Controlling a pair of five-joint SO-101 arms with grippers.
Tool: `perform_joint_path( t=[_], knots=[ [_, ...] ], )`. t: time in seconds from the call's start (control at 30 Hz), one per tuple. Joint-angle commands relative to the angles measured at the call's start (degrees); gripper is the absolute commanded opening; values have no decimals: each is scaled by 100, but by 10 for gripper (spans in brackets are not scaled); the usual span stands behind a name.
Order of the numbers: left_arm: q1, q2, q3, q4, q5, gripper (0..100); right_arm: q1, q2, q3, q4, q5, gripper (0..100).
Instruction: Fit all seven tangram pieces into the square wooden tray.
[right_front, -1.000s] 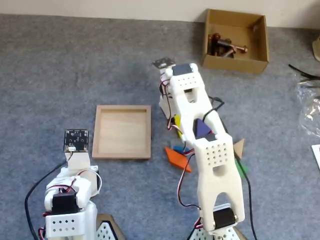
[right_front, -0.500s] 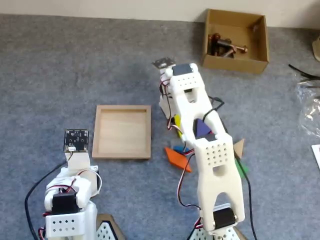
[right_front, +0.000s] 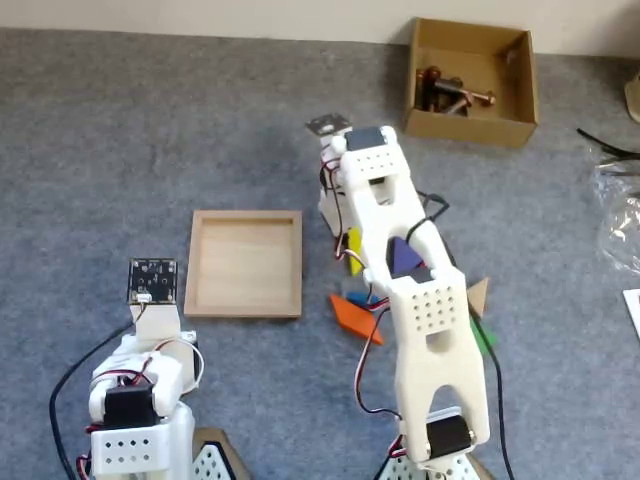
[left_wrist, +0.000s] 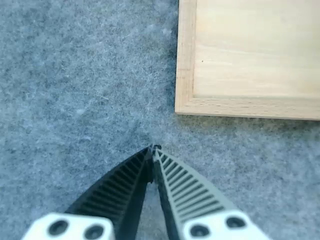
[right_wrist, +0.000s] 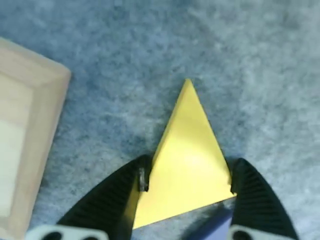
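Note:
The square wooden tray (right_front: 195, 265) lies on the grey carpet with nothing in it; its rim shows in the left wrist view (left_wrist: 185, 60) and the right wrist view (right_wrist: 30, 100). My right gripper (right_wrist: 190, 167) has a finger against each side of the yellow triangle (right_wrist: 187, 145), which rests on the carpet just right of the tray (right_front: 352, 248). Under and beside the right arm (right_front: 400, 260) lie an orange piece (right_front: 352, 318), a dark blue piece (right_front: 403, 255), a tan triangle (right_front: 478, 295) and a green piece (right_front: 483, 338). My left gripper (left_wrist: 152, 148) is shut on nothing, near the tray's front left corner.
A cardboard box (right_front: 470, 70) holding copper-coloured parts stands at the back right. A clear plastic bag (right_front: 620, 210) and black cables lie at the right edge. Open carpet stretches left of and behind the tray.

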Motion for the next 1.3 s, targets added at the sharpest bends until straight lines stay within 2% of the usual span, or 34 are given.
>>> perform_joint_path(
  t=[0.0,0.2,0.37,0.77,1.07,1.27],
  knots=[
    [-48,40,119,44,18,5,75,-84,-321,-31,-264,231],
    [-48,40,119,44,18,5,101,-145,-365,48,-343,232],
    [-48,40,119,44,18,5,101,-136,-374,251,-1160,269],
    [-48,40,119,44,18,5,215,-101,-347,541,-1741,285],
    [-48,40,119,44,18,5,233,-101,-330,778,-1996,286],
    [-48,40,119,44,18,5,224,-92,-356,716,-1837,286]
  ],
)
